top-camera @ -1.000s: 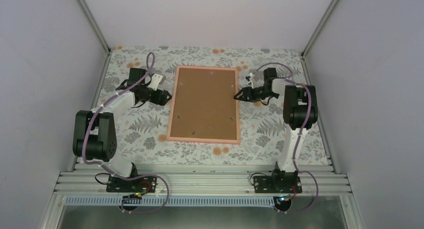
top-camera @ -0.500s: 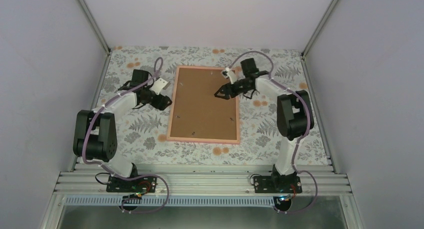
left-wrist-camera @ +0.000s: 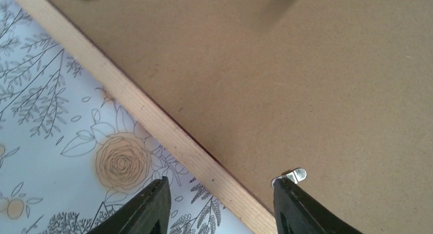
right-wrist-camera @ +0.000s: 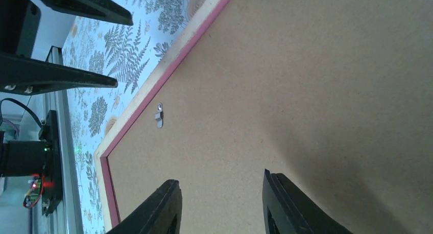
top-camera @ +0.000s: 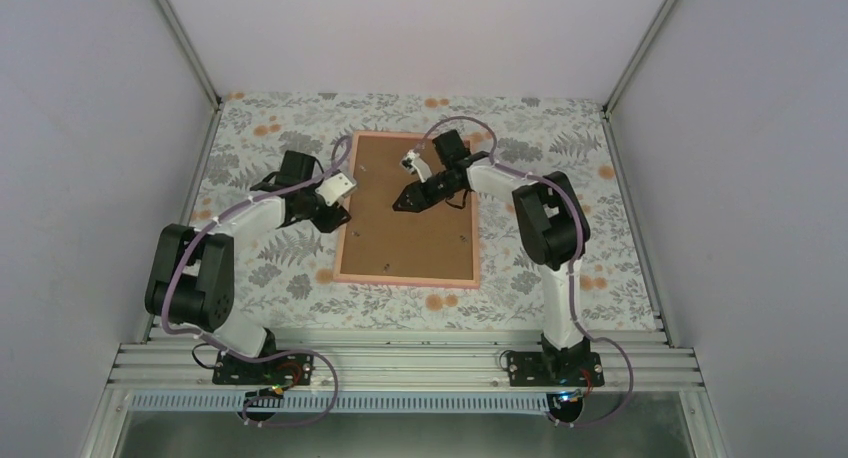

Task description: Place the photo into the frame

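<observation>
The frame [top-camera: 405, 279] lies face down in the middle of the table, its pink rim around a brown backing board [top-camera: 415, 238]. The photo is out of view. My left gripper [top-camera: 341, 215] is at the frame's left edge. In the left wrist view it [left-wrist-camera: 219, 193] stands open across the pale wooden rim [left-wrist-camera: 153, 126], one finger over the cloth and the other beside a small metal clip [left-wrist-camera: 295, 176]. My right gripper [top-camera: 399, 204] hovers over the upper part of the board, open with nothing between its fingers [right-wrist-camera: 220, 193].
A floral tablecloth [top-camera: 270, 253] covers the table round the frame. Small metal clips [right-wrist-camera: 159, 115] sit along the board's edges. Grey walls enclose the table on three sides, and an aluminium rail [top-camera: 400, 363] runs along the near edge.
My right gripper has swung left from beside the frame's right edge to above the backing board. My left gripper has moved right and nearer, reaching the frame's left edge.
</observation>
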Robot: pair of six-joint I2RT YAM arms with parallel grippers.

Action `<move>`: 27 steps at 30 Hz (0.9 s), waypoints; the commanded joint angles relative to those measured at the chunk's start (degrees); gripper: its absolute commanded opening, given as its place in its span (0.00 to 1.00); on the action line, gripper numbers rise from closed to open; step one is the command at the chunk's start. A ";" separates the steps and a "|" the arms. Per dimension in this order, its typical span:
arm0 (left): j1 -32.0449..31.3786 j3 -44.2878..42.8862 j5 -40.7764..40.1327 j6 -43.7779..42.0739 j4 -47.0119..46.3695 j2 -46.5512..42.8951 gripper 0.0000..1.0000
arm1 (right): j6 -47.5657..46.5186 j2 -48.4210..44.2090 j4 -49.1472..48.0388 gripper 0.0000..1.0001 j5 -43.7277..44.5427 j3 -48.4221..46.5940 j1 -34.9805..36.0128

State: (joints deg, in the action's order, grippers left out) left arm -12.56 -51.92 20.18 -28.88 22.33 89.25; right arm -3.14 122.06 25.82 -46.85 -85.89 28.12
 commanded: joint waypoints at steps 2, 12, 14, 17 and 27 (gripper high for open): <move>-2.13 -1.14 0.17 -1.92 -1.01 1.78 0.49 | 3.46 4.46 -2.58 0.38 0.68 0.46 0.69; -8.39 -2.86 -7.76 -2.25 -2.07 5.10 0.48 | 2.27 6.20 -3.16 0.33 4.22 7.41 -0.81; -9.02 -3.14 -9.27 -2.78 -1.77 6.10 0.47 | 2.03 6.42 -3.28 0.33 4.29 8.08 -0.81; -9.83 -3.70 -11.44 -4.04 -0.89 7.99 0.47 | 1.60 6.35 -3.50 0.33 4.57 8.84 -0.97; -10.57 -2.79 -17.93 -11.26 4.14 7.41 0.46 | 0.40 5.60 -3.61 0.33 5.32 11.26 -1.27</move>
State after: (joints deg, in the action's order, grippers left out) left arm -23.09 -54.54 6.31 -35.24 22.41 97.45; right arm -1.93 125.14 14.28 -49.06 -78.67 27.29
